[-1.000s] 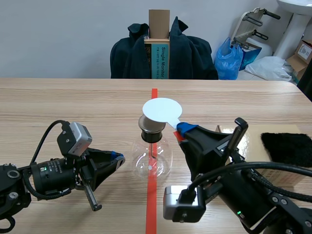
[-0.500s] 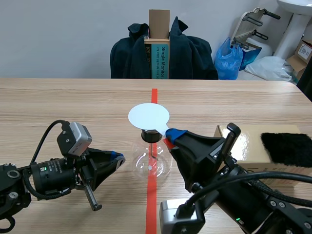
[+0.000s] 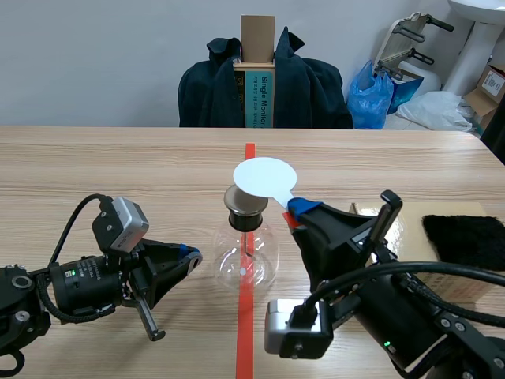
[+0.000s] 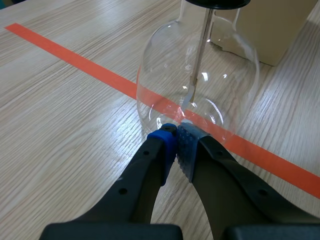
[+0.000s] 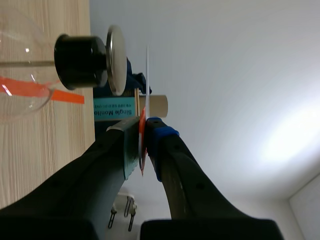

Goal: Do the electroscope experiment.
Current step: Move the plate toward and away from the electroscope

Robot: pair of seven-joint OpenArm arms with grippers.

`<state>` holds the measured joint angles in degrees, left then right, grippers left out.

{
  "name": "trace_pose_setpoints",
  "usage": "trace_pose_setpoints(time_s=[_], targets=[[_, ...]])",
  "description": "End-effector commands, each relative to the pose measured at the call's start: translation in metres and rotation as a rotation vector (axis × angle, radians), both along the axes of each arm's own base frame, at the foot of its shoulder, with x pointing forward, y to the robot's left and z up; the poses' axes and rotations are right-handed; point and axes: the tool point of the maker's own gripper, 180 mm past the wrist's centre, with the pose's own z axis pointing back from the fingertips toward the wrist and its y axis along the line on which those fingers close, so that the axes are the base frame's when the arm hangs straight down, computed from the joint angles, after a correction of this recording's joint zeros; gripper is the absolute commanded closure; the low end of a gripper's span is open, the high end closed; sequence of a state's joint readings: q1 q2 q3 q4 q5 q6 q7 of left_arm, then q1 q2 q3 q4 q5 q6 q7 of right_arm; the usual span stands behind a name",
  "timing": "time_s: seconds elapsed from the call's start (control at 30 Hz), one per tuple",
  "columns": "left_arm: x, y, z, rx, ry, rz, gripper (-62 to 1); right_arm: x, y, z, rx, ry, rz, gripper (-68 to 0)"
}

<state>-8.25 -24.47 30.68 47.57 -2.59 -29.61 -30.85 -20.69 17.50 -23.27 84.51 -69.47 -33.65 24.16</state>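
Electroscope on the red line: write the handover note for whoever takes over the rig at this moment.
Left gripper: shut on nothing, tips at the foot of the glass flask.
Right gripper: shut on the red handle of the white disc.
The disc hangs by the flask's metal top plate, with a gap between them.
The black fur cloth lies on the cardboard box.
Done: disc lifted to the plate.
Left, likely: put disc away.

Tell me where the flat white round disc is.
Scene view, centre: the flat white round disc is held by the right gripper, just above the metal top plate of the clear glass flask, not touching.
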Motion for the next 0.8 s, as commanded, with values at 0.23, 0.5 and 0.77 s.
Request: trace_pose_setpoints(time_s=[0.23, 0.5, 0.77], targets=[[0.005, -0.002, 0.015, -0.053, -0.039, 0.007, -3.1, 0.019, -0.032, 0.005, 0.018, -0.005, -0.206, -0.7], [0.005, -0.002, 0.016, -0.058, -0.043, 0.007, -3.2, 0.031, -0.060, 0.007, 0.034, -0.009, -0.376, -0.7], [0.003, -0.001, 0.016, -0.058, -0.041, 0.006, -3.2, 0.026, -0.069, 0.025, 0.059, -0.034, -0.419, -0.7]])
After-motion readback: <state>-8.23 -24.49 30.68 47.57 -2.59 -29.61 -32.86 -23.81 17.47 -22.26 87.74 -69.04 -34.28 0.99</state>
